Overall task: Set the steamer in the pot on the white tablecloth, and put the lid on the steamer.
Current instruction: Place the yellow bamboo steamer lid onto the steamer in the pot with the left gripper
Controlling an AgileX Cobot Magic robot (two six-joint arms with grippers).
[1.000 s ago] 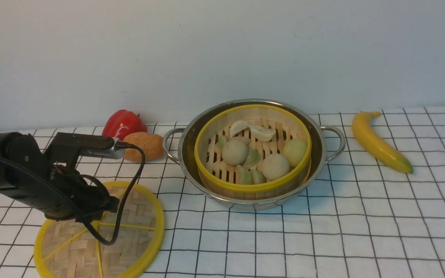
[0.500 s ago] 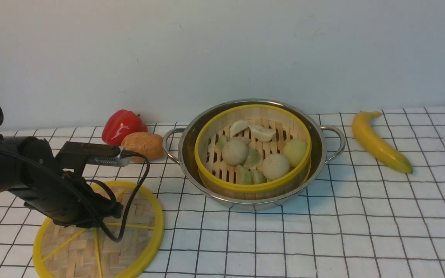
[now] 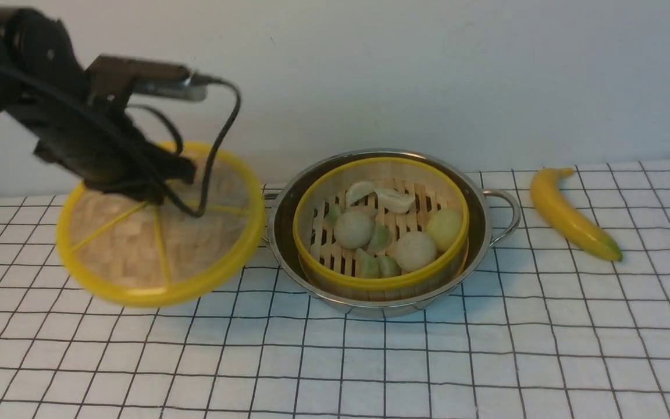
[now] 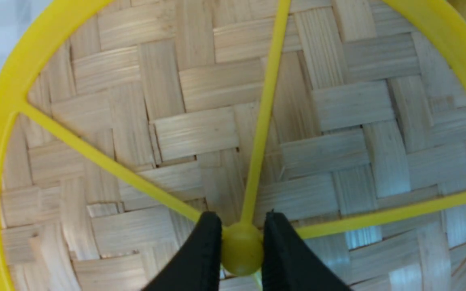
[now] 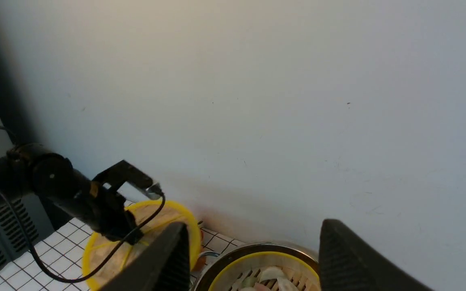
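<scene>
**At 9 o'clock of the pot: lid hangs from a pincer clamped on its centre knob**

At the far left of the front view, the left gripper [image 4: 242, 242] is closed on the round yellow knob [image 4: 241, 260] at the centre of the lid [image 3: 137, 250], with one black finger on each side of it. The lid is held in the air at a tilt, with its 12 o'clock edge highest, against the wall. Its 3 o'clock rim overlaps the pot's left handle in this view, and whether they touch cannot be told.

The lid is a flat disc of broad, pale bamboo strips woven in a herringbone. It has a thick, smooth yellow rim and thin yellow spokes.

The pot [image 3: 280, 233] is wide, shallow, shiny steel, and it stands on the white tablecloth [image 3: 486, 349]. The steamer [image 3: 381, 280] sits inside it with its top uncovered, a narrow gap of steel showing around its yellow rim. Round pale buns and folded dumplings lie on its slatted floor.

Bare gridded cloth spreads from the pot's 6 o'clock to the near edge. At its 3 o'clock a curved banana [image 3: 570, 215] lies apart from the loop handle.

The right gripper [image 5: 253, 226] is high above the pot, its ribbed black fingers spread wide and holding nothing.
</scene>
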